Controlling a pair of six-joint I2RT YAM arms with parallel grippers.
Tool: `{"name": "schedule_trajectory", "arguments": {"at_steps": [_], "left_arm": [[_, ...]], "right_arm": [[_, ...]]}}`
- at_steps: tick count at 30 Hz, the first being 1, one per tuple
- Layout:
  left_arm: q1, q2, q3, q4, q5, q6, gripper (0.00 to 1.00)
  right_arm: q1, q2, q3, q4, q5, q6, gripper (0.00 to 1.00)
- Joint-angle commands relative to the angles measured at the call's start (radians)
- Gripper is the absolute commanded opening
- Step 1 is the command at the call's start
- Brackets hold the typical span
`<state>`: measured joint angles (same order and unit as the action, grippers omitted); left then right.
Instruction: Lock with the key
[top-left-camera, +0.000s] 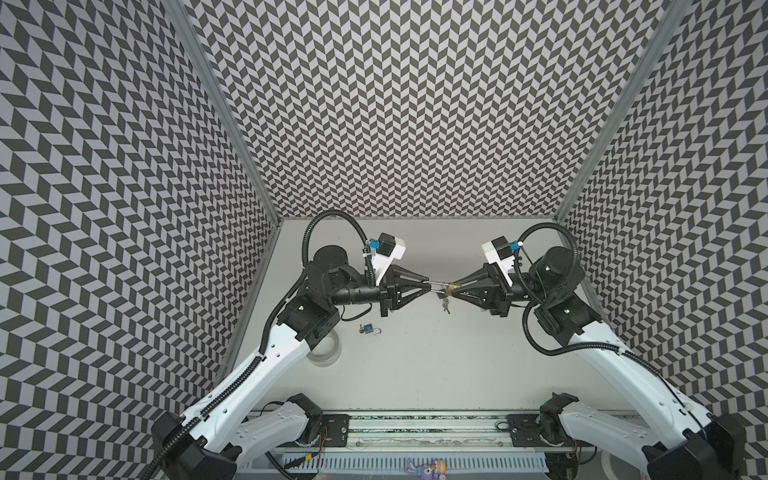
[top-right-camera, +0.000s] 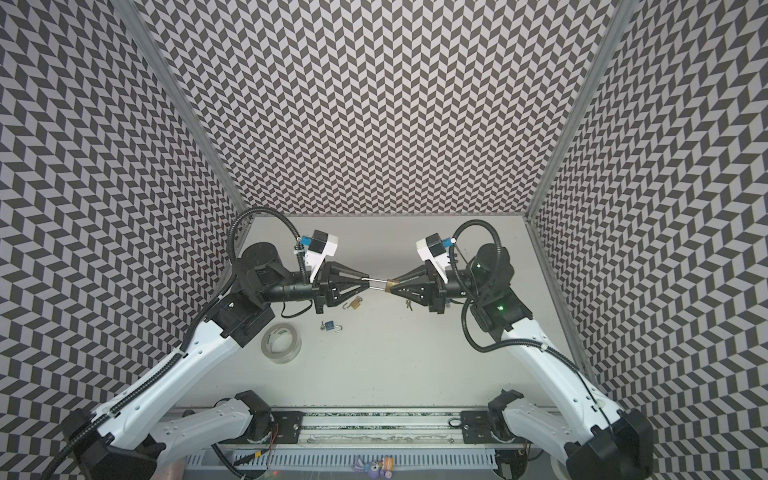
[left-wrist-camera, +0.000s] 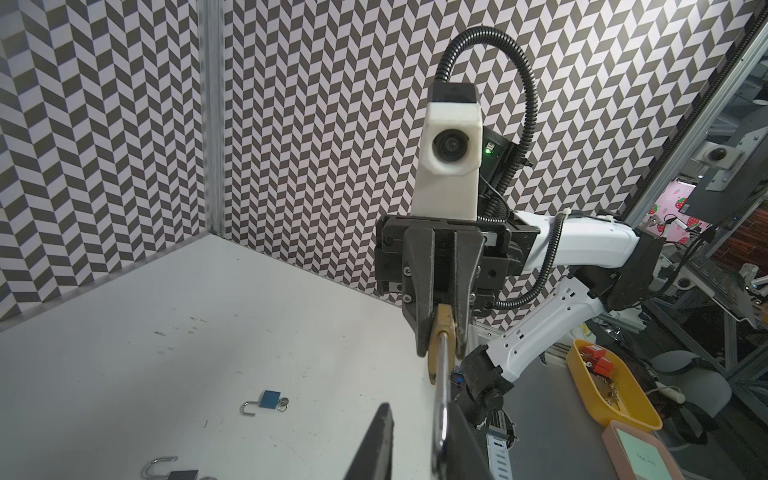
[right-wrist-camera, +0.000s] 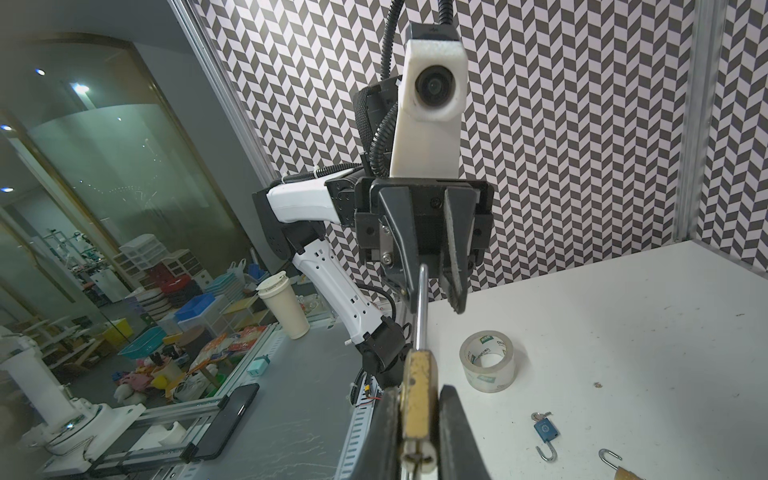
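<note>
Padlock (top-left-camera: 452, 288), mid-frame: right gripper (top-left-camera: 456, 289) pinches its brass body; left gripper (top-left-camera: 431, 287) sits narrow around the shackle (top-left-camera: 439, 285), can't tell if clamped.

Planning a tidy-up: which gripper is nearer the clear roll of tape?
Left. The left gripper is past the clear tape roll; the right gripper, holding the brass padlock, is farther right.

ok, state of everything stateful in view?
held brass padlock: airborne, no key in it, latch unclear
right gripper: shut on the held brass padlock's body
left gripper: jaws around its shackle, gap on one side
blue padlock: on table, shackle open, key at its base
second brass padlock: on table, shackle open
</note>
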<state>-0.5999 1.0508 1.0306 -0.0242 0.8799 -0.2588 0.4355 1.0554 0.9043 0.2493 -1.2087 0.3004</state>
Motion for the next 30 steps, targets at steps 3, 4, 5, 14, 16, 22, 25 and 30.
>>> {"name": "schedule_trajectory", "arguments": {"at_steps": [3, 4, 5, 14, 16, 22, 25, 30], "left_arm": [[-0.003, -0.022, 0.006, 0.0, -0.007, 0.015, 0.1], [-0.004, -0.025, 0.007, -0.002, -0.007, 0.016, 0.07], [-0.003, -0.026, 0.007, -0.002, -0.008, 0.019, 0.03], [-0.052, 0.0, 0.009, 0.002, 0.008, 0.027, 0.0], [-0.088, 0.019, 0.005, 0.014, 0.001, 0.025, 0.0], [-0.185, 0.068, -0.007, 0.03, -0.025, 0.024, 0.0], [-0.157, 0.024, -0.026, 0.015, -0.08, 0.032, 0.0], [0.005, -0.056, -0.053, 0.086, -0.019, -0.055, 0.0]], "right_arm": [[0.003, 0.004, 0.022, 0.092, -0.026, 0.036, 0.0], [0.004, 0.007, 0.023, 0.095, -0.029, 0.038, 0.0], [0.006, 0.011, 0.024, 0.1, -0.033, 0.041, 0.0], [0.055, 0.035, 0.044, 0.093, 0.02, 0.003, 0.0], [0.089, 0.047, 0.056, 0.099, 0.058, -0.012, 0.0], [0.126, 0.077, 0.072, 0.204, 0.079, 0.032, 0.0], [0.122, 0.038, 0.064, 0.159, 0.141, -0.002, 0.0], [0.108, -0.035, -0.001, 0.142, 0.197, -0.034, 0.28]]}}
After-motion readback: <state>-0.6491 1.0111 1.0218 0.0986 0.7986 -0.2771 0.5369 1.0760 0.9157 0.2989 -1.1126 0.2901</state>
